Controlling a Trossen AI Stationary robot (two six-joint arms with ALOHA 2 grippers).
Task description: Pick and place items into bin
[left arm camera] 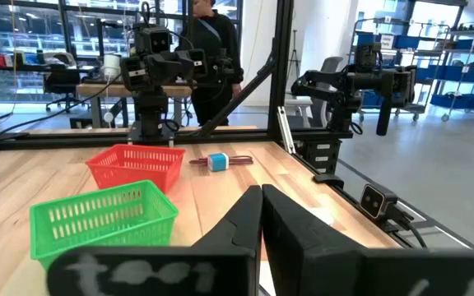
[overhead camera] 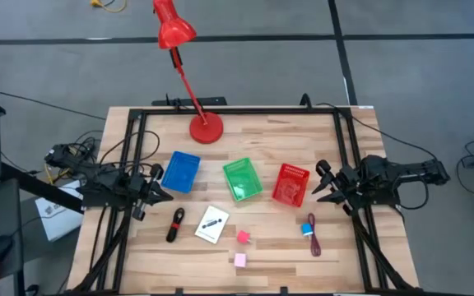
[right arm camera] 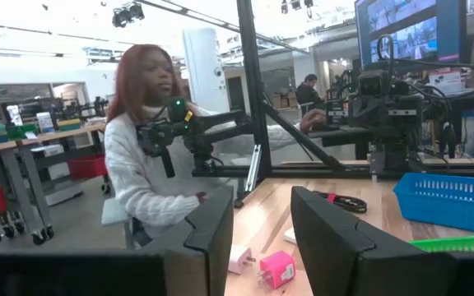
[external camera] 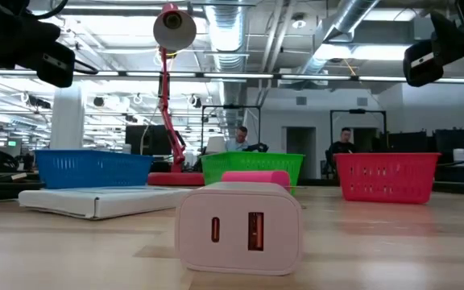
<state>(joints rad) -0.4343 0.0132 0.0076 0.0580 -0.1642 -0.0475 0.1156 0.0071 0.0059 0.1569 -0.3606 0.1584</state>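
Note:
On the table's near half lie a coiled black cable with a red band, a white card with a black mark [overhead camera: 211, 224], a pink cube [overhead camera: 243, 237], a paler pink cube [overhead camera: 239, 260], a small blue cube [overhead camera: 306, 228] and a dark red cable [overhead camera: 313, 237]. The paler cube [external camera: 238, 225] stands large in the middle of the low view. My left gripper [overhead camera: 168, 196] is shut and empty at the table's left, beside the blue bin [overhead camera: 181, 171]. My right gripper [overhead camera: 319, 182] is open and empty at the right, beside the red bin [overhead camera: 291, 184]. The left wrist view shows the left gripper [left arm camera: 262, 197], the right wrist view the right gripper [right arm camera: 262, 205].
A green bin [overhead camera: 243, 179] stands between the blue and red bins. A red desk lamp stands on its base [overhead camera: 206, 129] at the far middle. A black frame [overhead camera: 237, 111] rims the table. A person in a white sweater [right arm camera: 151, 164] sits beyond the left side.

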